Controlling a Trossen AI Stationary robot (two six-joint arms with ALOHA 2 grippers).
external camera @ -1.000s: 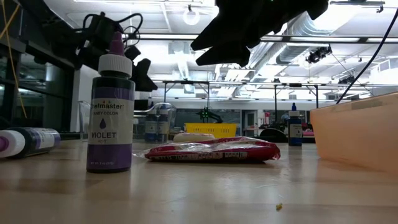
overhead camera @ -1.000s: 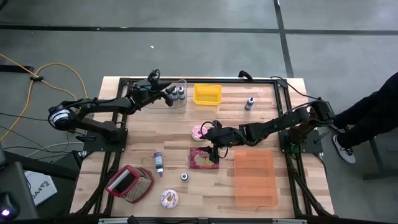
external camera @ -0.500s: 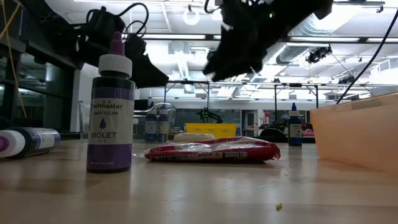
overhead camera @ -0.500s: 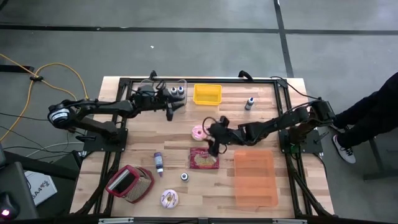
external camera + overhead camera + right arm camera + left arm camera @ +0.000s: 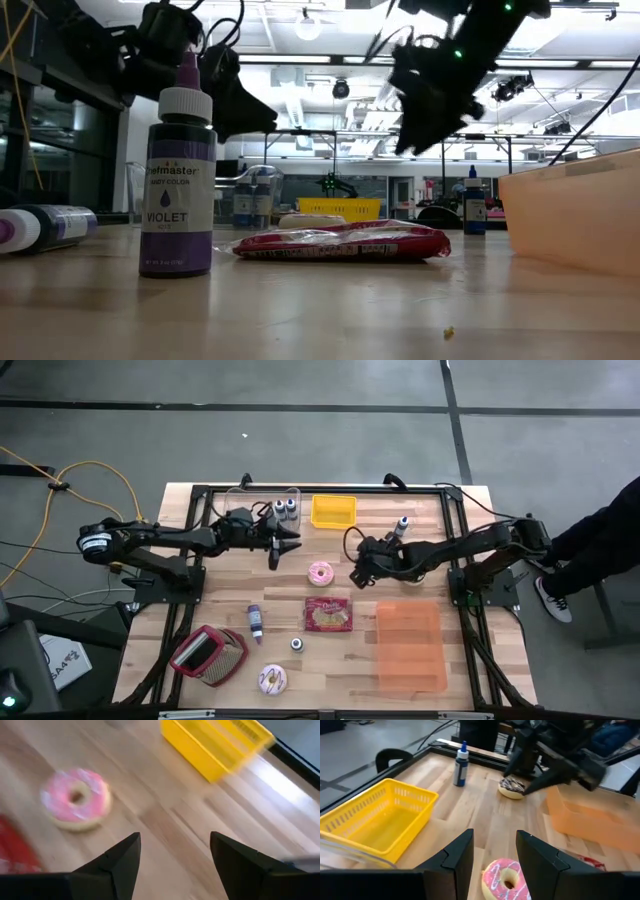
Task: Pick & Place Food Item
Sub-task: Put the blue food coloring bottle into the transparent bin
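doughnut (image 5: 321, 572): round, pink-iced, white squiggles, mid-bench | left gripper (image 5: 283, 546): parted, empty | right gripper (image 5: 357, 575): wide, empty | basket (image 5: 333, 511): yellow plastic lattice, far edge

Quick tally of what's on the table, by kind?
Donuts: 3
Bottles: 5
Bins: 3
Red packet: 1
Pouch: 1
Total: 13
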